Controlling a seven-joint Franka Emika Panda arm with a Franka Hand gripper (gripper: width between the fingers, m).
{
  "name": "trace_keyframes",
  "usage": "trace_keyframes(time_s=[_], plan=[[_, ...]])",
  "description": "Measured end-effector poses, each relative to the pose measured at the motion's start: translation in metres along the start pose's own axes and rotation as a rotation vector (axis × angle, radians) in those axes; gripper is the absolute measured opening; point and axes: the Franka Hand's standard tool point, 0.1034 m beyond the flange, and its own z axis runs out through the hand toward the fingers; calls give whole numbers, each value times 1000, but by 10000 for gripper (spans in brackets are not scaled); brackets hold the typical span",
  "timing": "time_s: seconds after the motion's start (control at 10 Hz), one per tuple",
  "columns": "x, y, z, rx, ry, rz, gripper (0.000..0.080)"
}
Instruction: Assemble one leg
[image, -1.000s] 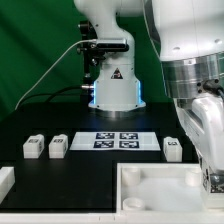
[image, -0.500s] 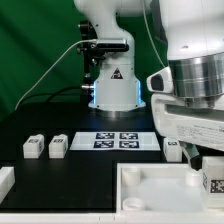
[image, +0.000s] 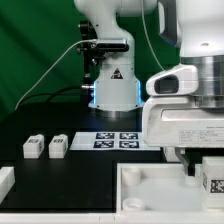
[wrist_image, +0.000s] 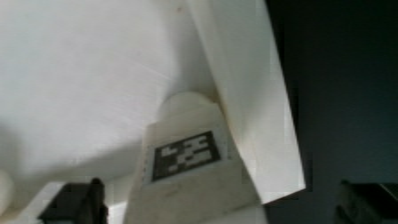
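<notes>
One leg (image: 213, 181), a stubby white block with a black-and-white tag, stands in the front right corner of the large white tray-like piece (image: 150, 196). My gripper (image: 204, 165) hangs right over it. In the wrist view the leg (wrist_image: 187, 155) stands between my two dark fingertips (wrist_image: 73, 200), with a gap on each side, against the tray's raised wall (wrist_image: 249, 90). My gripper (wrist_image: 217, 202) is open around the leg. Two more legs (image: 33, 147) (image: 58, 146) stand on the black table at the exterior view's left.
The marker board (image: 117, 140) lies flat in front of the robot's base (image: 112, 90). A white part (image: 5, 180) shows at the exterior view's left edge. The hand hides the table behind the tray on the exterior view's right.
My hand has turned about its own axis over the leg and now shows its broad face. The leg has stayed in the tray corner. The hand now hides the leg that stood beside the marker board.
</notes>
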Motion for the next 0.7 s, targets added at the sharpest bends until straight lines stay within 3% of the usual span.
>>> trace_keyframes(time_s=[0.1, 0.2, 0.3, 0.5, 0.7], plan=[[0, 0, 0, 0, 0, 0, 459], [0, 0, 0, 2, -1, 31, 459], [-1, 0, 1, 5, -5, 179, 323], [1, 0, 0, 9, -7, 449, 298], [2, -1, 0, 27, -17, 979, 298]])
